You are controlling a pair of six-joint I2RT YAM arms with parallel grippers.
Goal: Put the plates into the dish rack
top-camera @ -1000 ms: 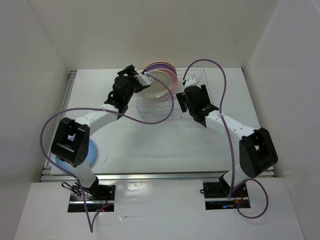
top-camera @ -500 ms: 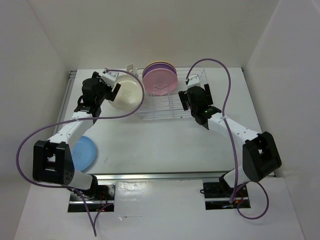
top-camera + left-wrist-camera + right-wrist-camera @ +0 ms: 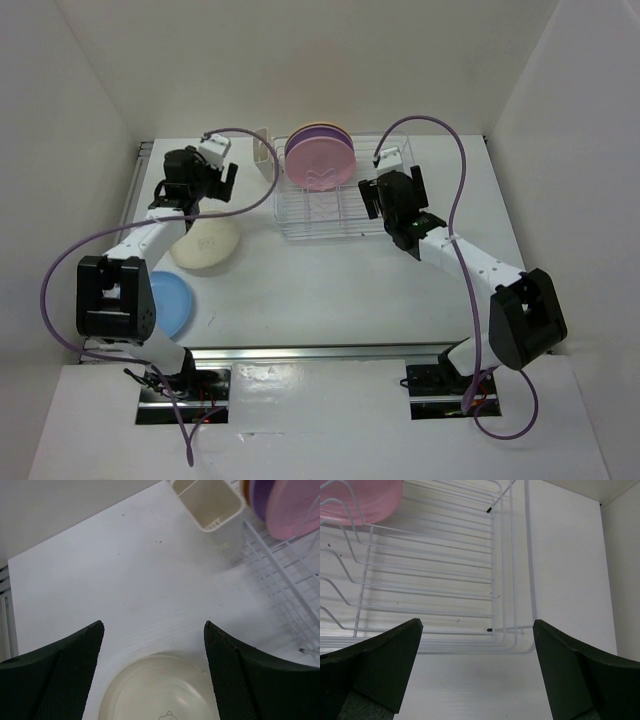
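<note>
On the left half of the white desk point(image 3: 330, 290), the round cream plastic plate point(image 3: 205, 243) now lies flat by itself. Half a second ago the left gripper point(image 3: 153, 625) held it up beside the left end of the rack, and a second ago it was pressed against the pink plate in the rack. The left gripper's jaws are now released and spread wide with nothing between them. In the left wrist view they hang above the far rim of the cream plate, clear of it. The silvery-white thin-wire dish rack point(image 3: 330, 212) sits at the back of the desk where it was, with its small white cutlery cup point(image 3: 212, 507) at the left end. Three plates stand on edge in its far slots: the round pink plastic plate point(image 3: 320, 160) in front, the lavender purple one point(image 3: 260, 500) just behind it, and a sliver of orange plate point(image 3: 245, 485) behind that. The sky blue plate point(image 3: 170, 300) lies flat near the desk's front left corner, and the left arm's elbow now partly covers it. The right gripper point(image 3: 477, 622) has hardly moved; its jaws are open and empty, hovering over the rack's bare right end.
</note>
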